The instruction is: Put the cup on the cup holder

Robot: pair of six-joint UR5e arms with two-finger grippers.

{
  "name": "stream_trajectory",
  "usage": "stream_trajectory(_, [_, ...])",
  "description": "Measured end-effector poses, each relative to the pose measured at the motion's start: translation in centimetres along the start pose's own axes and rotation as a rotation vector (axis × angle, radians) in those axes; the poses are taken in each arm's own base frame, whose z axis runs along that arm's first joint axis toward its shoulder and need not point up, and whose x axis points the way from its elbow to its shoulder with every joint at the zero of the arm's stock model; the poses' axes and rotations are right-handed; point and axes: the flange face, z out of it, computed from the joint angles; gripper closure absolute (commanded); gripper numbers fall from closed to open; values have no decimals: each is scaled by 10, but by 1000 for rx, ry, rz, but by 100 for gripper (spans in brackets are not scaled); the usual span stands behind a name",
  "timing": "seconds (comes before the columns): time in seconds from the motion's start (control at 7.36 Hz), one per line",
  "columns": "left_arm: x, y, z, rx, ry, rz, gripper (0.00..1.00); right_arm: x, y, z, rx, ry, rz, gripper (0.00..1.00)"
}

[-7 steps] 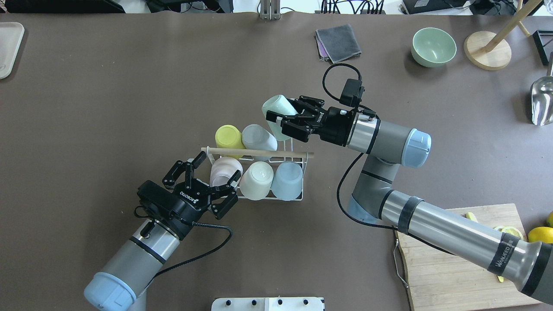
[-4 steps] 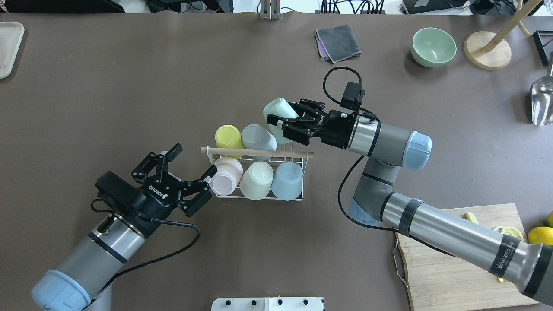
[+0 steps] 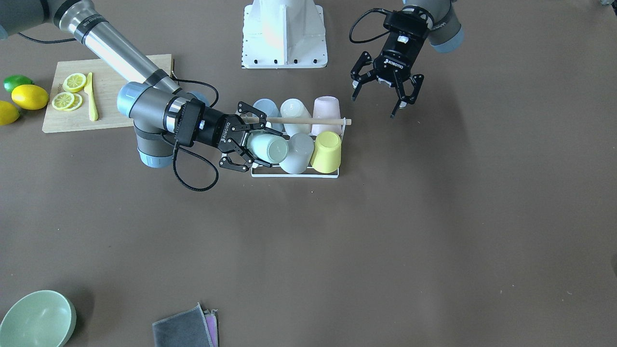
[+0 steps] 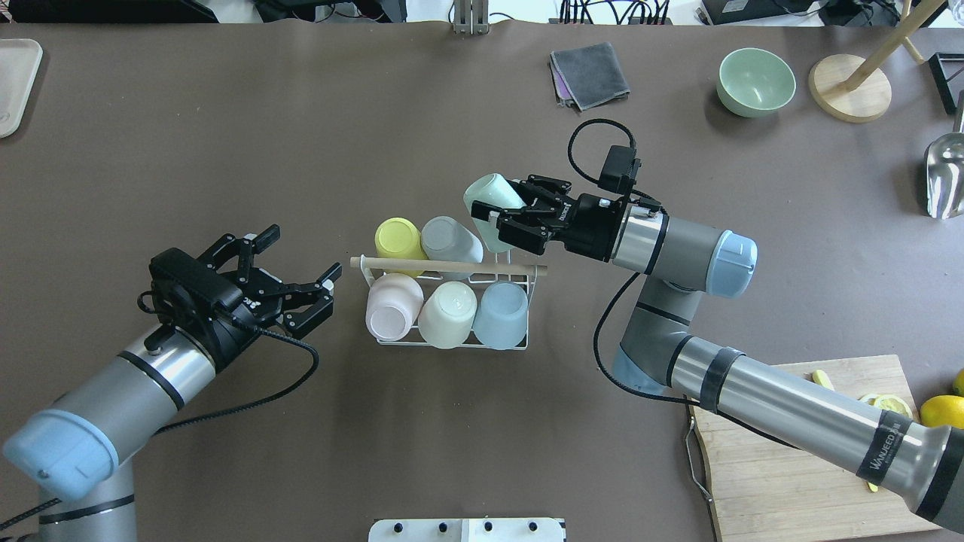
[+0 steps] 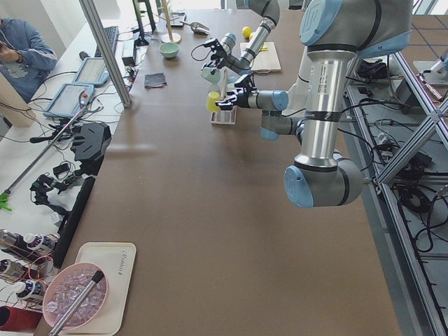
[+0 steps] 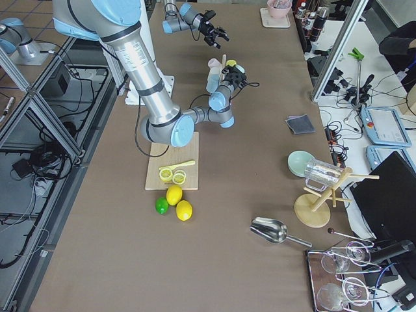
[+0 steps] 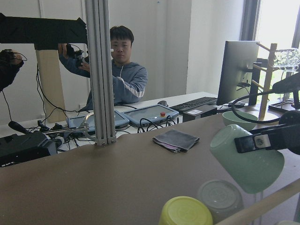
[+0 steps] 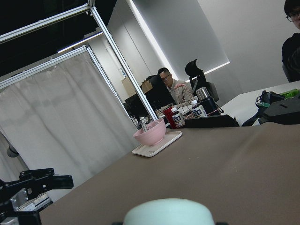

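Mint cup (image 4: 488,194) is tilted, base pointing up and away from the robot, at the far-row right end slot of the cup holder (image 4: 452,345), just beside the grey cup (image 4: 450,239). Can't tell if it's seated on a peg. R gripper (image 4: 506,212) is clamped on its sides. Yellow cup (image 4: 397,237) is at the same row's other end. Pink (image 4: 392,305), cream (image 4: 446,303) and blue (image 4: 503,312) cups fill the near row. L gripper (image 4: 300,254) has fingers spread and holds nothing, near the holder's left end, not touching.
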Motion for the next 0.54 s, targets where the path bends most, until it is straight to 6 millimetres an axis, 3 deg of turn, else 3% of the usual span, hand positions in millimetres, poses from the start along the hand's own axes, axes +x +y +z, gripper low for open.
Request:
stream_trajectory(0.27, [-70,-17,20,-195,-32,-13,1,2,-1,-7,2,-15,-5,0])
stream_trajectory(0.54, [-165,-35,20,-463,-85,-107,1,5,-8,-16,-7,-32,-12,0])
